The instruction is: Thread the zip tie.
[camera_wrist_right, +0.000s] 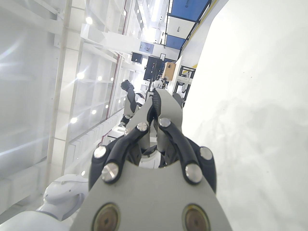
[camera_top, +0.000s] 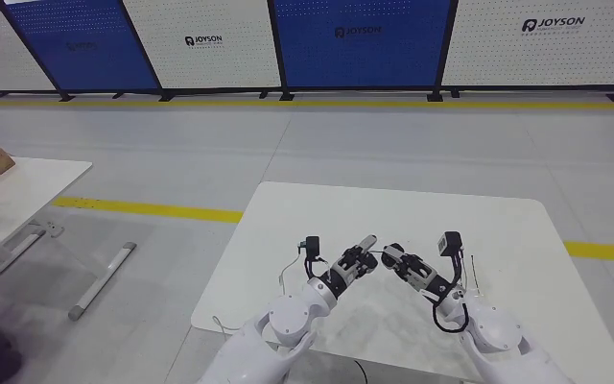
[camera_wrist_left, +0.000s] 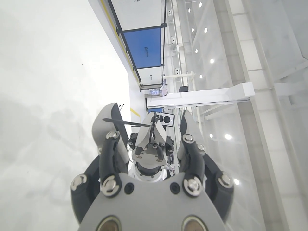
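A thin black zip tie (camera_wrist_left: pixel 125 122) is pinched in my right gripper (camera_wrist_left: pixel 152 123), which is shut on it. The strap sticks out sideways past the fingertips, and a second stretch runs back along the fingers. My left gripper (camera_wrist_left: pixel 149 109) is open, with its fingers (camera_wrist_left: pixel 113 118) on either side of the right gripper's tip and not touching the tie. From above, the left gripper (camera_top: pixel 364 250) and right gripper (camera_top: pixel 392 256) meet tip to tip over the middle of the white table (camera_top: pixel 317 221). In the right wrist view the right gripper (camera_wrist_right: pixel 154 100) has its fingers pressed together.
Two thin dark strips (camera_top: pixel 471 272) lie on the table beside the right arm. The table's far edge (camera_top: pixel 393 190) and left edge (camera_top: pixel 225 254) border grey floor with a yellow line (camera_top: pixel 144 207). Another white table (camera_top: pixel 38 182) stands at the far left.
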Action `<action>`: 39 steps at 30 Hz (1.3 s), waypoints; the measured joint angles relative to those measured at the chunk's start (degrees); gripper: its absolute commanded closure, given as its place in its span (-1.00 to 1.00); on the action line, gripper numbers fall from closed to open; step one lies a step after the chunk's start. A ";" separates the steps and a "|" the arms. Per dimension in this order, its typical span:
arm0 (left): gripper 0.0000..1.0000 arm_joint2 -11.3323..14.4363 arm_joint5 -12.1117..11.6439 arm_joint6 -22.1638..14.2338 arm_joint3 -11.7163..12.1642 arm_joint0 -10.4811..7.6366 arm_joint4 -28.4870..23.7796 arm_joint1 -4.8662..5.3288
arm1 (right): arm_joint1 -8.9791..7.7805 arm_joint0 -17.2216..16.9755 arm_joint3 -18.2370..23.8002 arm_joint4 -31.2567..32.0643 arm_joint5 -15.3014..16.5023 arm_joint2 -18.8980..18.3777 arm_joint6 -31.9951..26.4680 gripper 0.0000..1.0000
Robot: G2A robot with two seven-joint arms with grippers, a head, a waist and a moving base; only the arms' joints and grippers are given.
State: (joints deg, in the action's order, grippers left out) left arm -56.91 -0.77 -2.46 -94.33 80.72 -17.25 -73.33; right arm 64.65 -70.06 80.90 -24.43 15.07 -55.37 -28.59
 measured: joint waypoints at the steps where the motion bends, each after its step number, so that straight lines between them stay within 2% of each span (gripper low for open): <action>1: 1.00 0.03 -0.03 0.04 0.02 0.00 0.12 -0.02 | 0.04 -0.04 0.03 0.08 -0.06 -0.08 -0.02 1.00; 28: 1.00 -0.01 -0.06 -0.13 0.54 -0.04 1.82 -0.34 | 0.53 -0.47 0.30 0.62 -1.17 -0.98 -0.73 1.00; 29: 0.76 -0.01 -0.04 -0.22 0.57 -0.01 1.93 -0.34 | 0.53 -0.47 0.30 0.62 -1.17 -0.98 -0.73 1.00; 30: 0.10 -0.01 0.00 -0.30 0.58 0.03 2.04 -0.34 | 0.53 -0.47 0.30 0.63 -1.17 -0.98 -0.73 1.00; 31: -0.16 -0.02 0.03 -0.34 0.57 0.07 2.10 -0.34 | 0.53 -0.47 0.30 0.63 -1.17 -0.98 -0.73 1.00; 32: -0.14 -0.03 0.04 -0.37 0.54 0.11 2.14 -0.34 | 0.53 -0.47 0.30 0.63 -1.17 -0.98 -0.73 1.00; 33: 0.02 -0.04 0.04 -0.42 0.49 0.17 2.19 -0.34 | 0.53 -0.47 0.30 0.63 -1.17 -0.98 -0.73 1.00; 34: 0.08 -0.06 0.02 -0.47 0.44 0.23 2.25 -0.34 | 0.53 -0.47 0.30 0.63 -1.17 -0.98 -0.73 1.00; 38: 0.18 -0.17 -0.05 -0.58 0.37 0.34 2.33 -0.35 | 0.53 -0.47 0.30 0.63 -1.17 -0.98 -0.73 1.00; 39: 0.34 -0.19 -0.05 -0.62 0.37 0.35 2.33 -0.36 | 0.53 -0.47 0.30 0.63 -1.17 -0.98 -0.73 1.00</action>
State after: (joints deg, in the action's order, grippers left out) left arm -57.10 -0.82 -3.08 -93.96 81.07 -14.93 -73.69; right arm 65.18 -70.53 81.20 -23.81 13.90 -56.36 -29.33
